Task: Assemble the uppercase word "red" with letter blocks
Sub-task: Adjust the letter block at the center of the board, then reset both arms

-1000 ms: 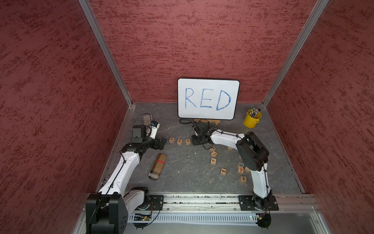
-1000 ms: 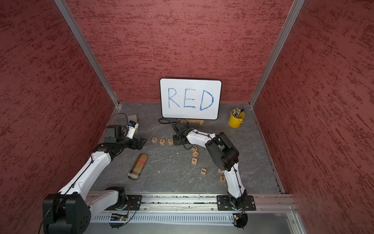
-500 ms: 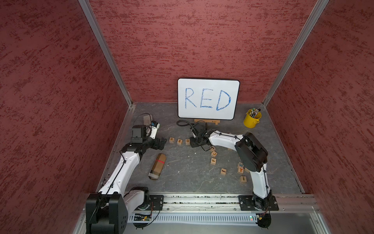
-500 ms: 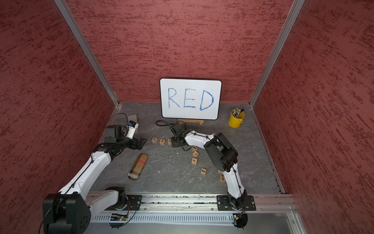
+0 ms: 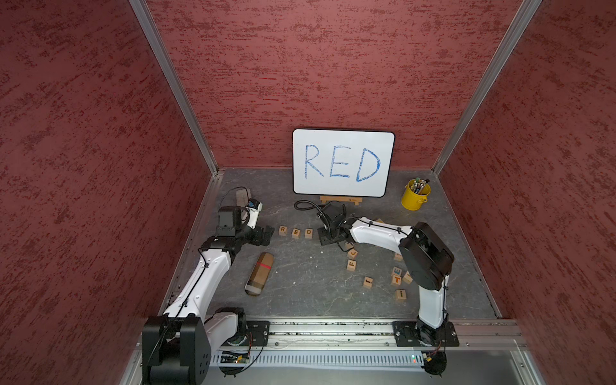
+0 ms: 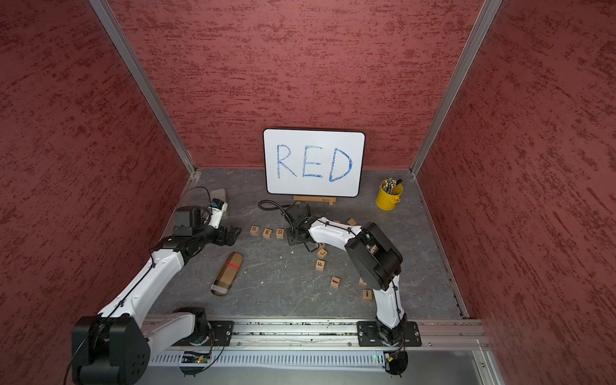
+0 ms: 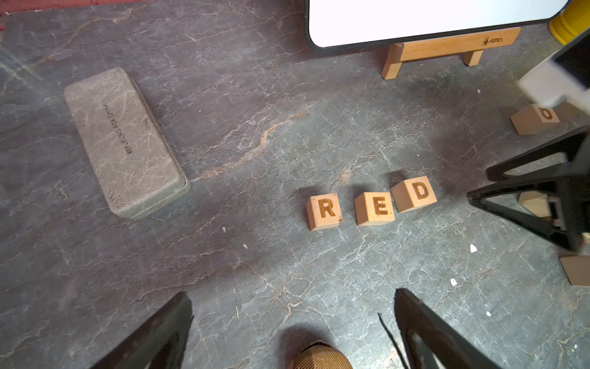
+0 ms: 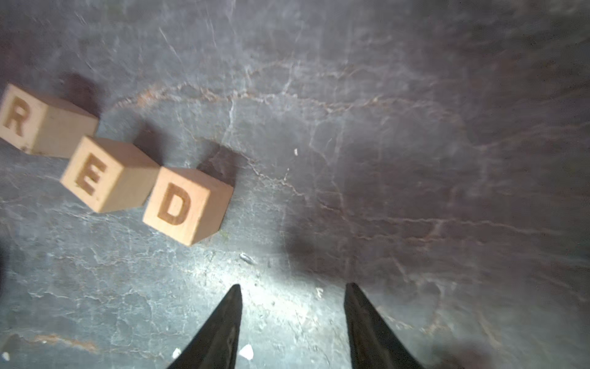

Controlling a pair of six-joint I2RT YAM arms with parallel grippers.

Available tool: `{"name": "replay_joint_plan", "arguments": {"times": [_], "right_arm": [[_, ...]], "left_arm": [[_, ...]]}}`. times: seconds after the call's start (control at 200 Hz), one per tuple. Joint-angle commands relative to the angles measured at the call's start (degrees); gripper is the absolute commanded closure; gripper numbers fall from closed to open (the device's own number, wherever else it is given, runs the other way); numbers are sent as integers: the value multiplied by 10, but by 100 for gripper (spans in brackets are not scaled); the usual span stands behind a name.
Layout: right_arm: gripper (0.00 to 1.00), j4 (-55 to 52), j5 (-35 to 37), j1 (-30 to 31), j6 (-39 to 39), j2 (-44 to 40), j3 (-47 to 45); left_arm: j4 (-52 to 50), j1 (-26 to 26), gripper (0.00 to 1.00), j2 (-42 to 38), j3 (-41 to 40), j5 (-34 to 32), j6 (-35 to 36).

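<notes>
R block [image 8: 41, 121], E block [image 8: 105, 174] and D block [image 8: 188, 204] sit in a row just off the tips of the right gripper [image 8: 293, 285], partly parted and empty. The left gripper [image 7: 293, 292] gapes wide, empty. They look light, stiff cubes (likely smooth-faced); I'd pinch opposite flat sides.

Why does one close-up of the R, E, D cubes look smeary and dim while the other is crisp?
Right wrist view: soft and smeared, the D block fuzzy-edged, the tabletop dim and purplish except a bright patch by the right gripper. Left wrist view: sharp, evenly lit, the R block and E block casting short soft shadows. Cause not shown; camera motion seems likely.
</notes>
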Motion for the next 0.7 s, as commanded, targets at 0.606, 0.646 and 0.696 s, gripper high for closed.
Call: {"name": "replay_joint_plan", "arguments": {"times": [0.606,0.646,0.696], "right_arm": [[1,350,233,-89,-105,-439,-330],[1,375,246,-89,-114,-465,-360],[1,382,281,-89,-103,-495,-387]], "left_arm": [[298,-12,1,25,-162,67,-21],[303,-12,1,22,-166,76,-24],[300,-13,0,16,-169,85,-18]]}}
